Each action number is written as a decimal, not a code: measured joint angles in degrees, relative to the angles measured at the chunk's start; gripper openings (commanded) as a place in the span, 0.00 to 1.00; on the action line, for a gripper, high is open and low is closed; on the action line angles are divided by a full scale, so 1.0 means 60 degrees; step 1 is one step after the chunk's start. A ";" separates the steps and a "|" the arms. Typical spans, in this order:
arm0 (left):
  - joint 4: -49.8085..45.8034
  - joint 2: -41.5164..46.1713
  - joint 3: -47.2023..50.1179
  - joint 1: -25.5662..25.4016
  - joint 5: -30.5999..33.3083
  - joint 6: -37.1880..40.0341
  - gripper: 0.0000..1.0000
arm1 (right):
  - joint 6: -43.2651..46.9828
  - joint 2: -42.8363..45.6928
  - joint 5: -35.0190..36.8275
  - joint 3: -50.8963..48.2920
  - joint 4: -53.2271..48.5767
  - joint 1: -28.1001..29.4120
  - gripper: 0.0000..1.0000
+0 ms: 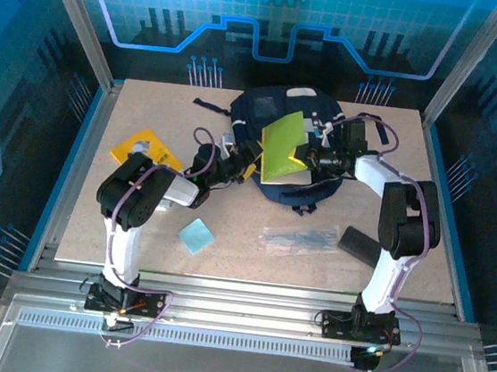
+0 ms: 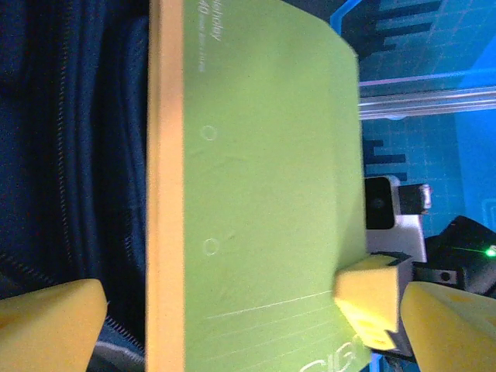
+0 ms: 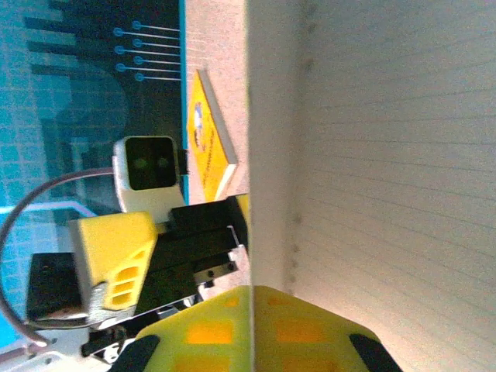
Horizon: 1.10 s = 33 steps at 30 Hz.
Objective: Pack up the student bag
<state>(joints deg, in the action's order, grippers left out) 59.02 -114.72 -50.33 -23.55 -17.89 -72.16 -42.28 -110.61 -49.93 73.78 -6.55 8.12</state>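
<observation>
The student bag lies toward the far middle of the counter, a big navy heap with a grey patch near its top and black straps trailing off its edges. Over it stands a green notebook, tilted, with its lower edge down at the bag. The right end effector reaches in from the right and is clamped tight on the notebook's near right edge. From its own wrist camera I see the lined pages close up, with both yellow fingers closed on the book's edge, one on each side. The left end effector sits just beside the bag's left side with its jaws spread wide and nothing between them. Its wrist camera looks past the two yellow fingers at the notebook's green cover and orange spine, with navy fabric to the left of that. The right arm's yellow fingertip pinches the cover's edge there. Elsewhere on the counter, a yellow book lies flat at the left. A pale blue square sits near the front, and a clear plastic packet lies beside a flat black case at the right front. All four are well apart from the bag.
</observation>
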 measured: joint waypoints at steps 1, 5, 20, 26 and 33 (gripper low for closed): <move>0.0004 -0.0055 -0.0102 -0.0007 -0.0004 0.0004 0.99 | 0.0117 -0.0102 0.0058 0.0106 -0.0157 0.0011 0.00; -0.0138 -0.0302 -0.0612 -0.0073 -0.0117 0.0018 0.99 | 0.0729 -0.0521 0.0678 0.0441 -0.0991 0.0000 0.00; -0.0787 -0.0750 -0.1038 -0.0200 -0.0572 0.0262 0.40 | 0.1348 -0.1126 0.1253 0.0947 -0.1705 0.0368 0.00; -0.0940 -0.0867 -0.1024 -0.0255 -0.0674 0.0189 0.00 | 0.1406 -0.1126 0.1275 0.1056 -0.1836 0.0510 0.33; -0.0747 -0.0856 -0.1013 -0.0350 -0.0506 0.0069 0.00 | 0.1177 0.0423 0.2353 0.0306 -0.2269 0.0561 0.98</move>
<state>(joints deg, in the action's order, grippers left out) 54.54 -119.85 -56.40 -25.65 -20.93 -71.75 -35.22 -108.07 -35.81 75.61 -20.16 11.49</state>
